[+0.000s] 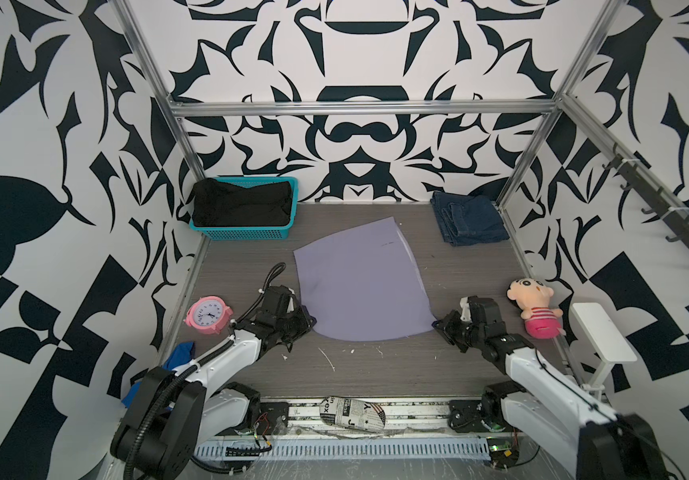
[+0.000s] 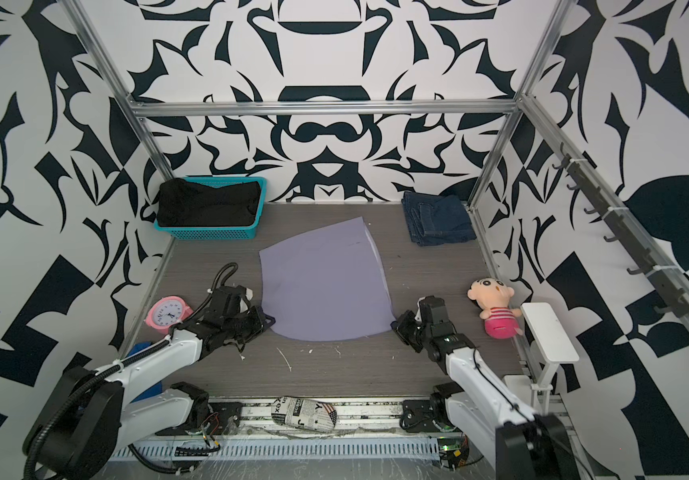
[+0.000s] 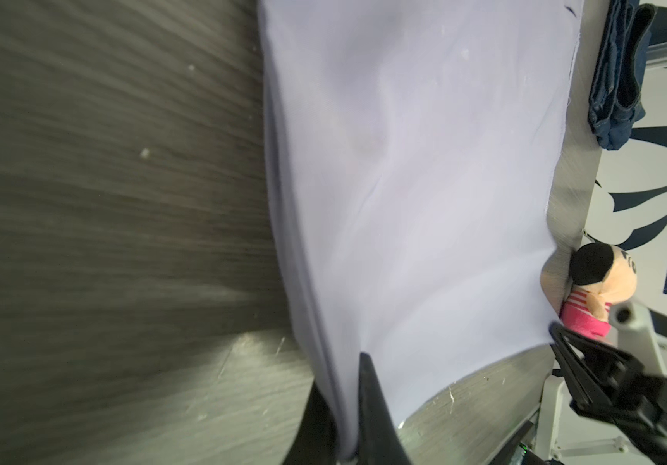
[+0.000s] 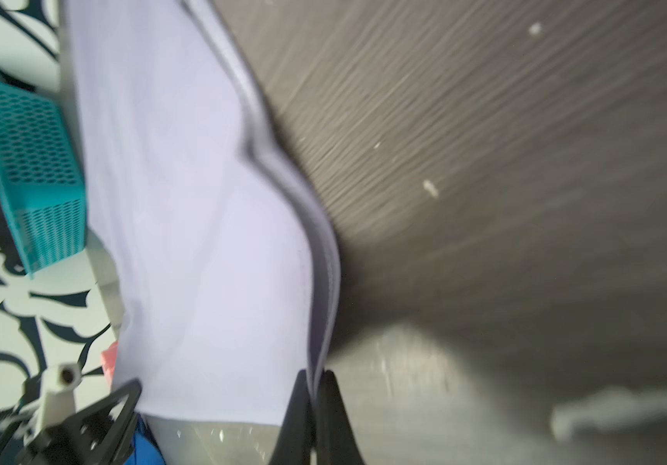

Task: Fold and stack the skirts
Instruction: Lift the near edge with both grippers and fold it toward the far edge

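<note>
A grey wood-grain table [image 1: 376,365] stands inside a frame with black-and-white patterned walls. It is seen from above, with 2 robot arms reaching in from the near edge.

A pale lavender skirt [image 1: 359,282] lies spread flat in the middle of the table. All other places here are given from this skirt.

The left gripper [image 1: 309,322] is at the skirt's near left corner, its jaws clenched on the hem. The left wrist view shows the cloth pinched between its 2 dark fingers [image 3: 372,402].

The right gripper [image 1: 438,325] is at the skirt's near right corner, its jaws also clamped on the cloth edge. In the right wrist view the fabric runs up between its fingers [image 4: 332,406]. Between the 2 held corners the hem curves across the tabletop.

Beyond the skirt's far right corner, and apart from it, a dark blue denim skirt [image 1: 469,222] lies folded by the back wall. Beyond the far left corner stands a teal basket [image 1: 247,235] holding a black skirt [image 1: 243,203].

To the left of the lavender skirt, past the left gripper, sits a pink alarm clock [image 1: 208,314]. Nearer the front on that side, a bright blue cloth [image 1: 178,357] shows partly behind the left arm.

To the right, past the right gripper, lies a plush doll [image 1: 536,305] in pink stripes. In front of the skirt, on the rail at the table's near edge, lies a newspaper-print bundle [image 1: 353,411].
</note>
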You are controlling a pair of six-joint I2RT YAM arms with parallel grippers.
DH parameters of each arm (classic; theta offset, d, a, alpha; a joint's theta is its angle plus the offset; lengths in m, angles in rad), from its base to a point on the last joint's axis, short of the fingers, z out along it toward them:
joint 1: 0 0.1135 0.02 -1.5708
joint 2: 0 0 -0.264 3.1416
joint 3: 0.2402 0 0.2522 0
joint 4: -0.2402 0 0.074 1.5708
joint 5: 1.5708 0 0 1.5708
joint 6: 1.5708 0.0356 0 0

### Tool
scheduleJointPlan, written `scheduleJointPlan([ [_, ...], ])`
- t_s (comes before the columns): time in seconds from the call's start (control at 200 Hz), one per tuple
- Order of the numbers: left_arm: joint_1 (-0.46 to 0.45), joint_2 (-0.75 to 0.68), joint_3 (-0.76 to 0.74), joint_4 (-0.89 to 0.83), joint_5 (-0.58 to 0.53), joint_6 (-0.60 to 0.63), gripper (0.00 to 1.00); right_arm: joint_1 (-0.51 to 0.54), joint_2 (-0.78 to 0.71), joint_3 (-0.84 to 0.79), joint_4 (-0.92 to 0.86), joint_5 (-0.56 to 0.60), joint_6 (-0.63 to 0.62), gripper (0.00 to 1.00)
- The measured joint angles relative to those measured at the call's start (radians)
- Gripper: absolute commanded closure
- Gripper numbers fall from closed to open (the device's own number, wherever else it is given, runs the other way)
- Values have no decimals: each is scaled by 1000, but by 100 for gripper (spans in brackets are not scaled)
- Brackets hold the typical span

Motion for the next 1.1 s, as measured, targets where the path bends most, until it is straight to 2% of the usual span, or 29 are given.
scheduleJointPlan([
  [0.16, -1, -104, -26, -48, -13, -37, 100, 0, -269, 15, -249, -6, -12, 100],
  [0.31, -2, -161, -20, -106, -22, -45, 100, 0, -318, 64, -343, -20, -15, 100],
  [0.4, -2, -156, 5, -143, -28, -44, 100, 0, -238, 135, -349, -23, -36, 100],
  [0.57, 14, -89, 114, -209, -30, -29, 100, 1, 5, 356, -289, -17, -117, 100],
  [0.77, 121, 21, 308, -267, 24, -4, 100, 1, 269, 604, -195, 0, -217, 100],
  [0.92, 204, 173, 460, -323, 85, 30, 100, 2, 420, 737, -140, 20, -284, 100],
  [1.1, 242, 394, 629, -397, 140, 100, 100, 4, 584, 816, -58, 37, -317, 100],
])
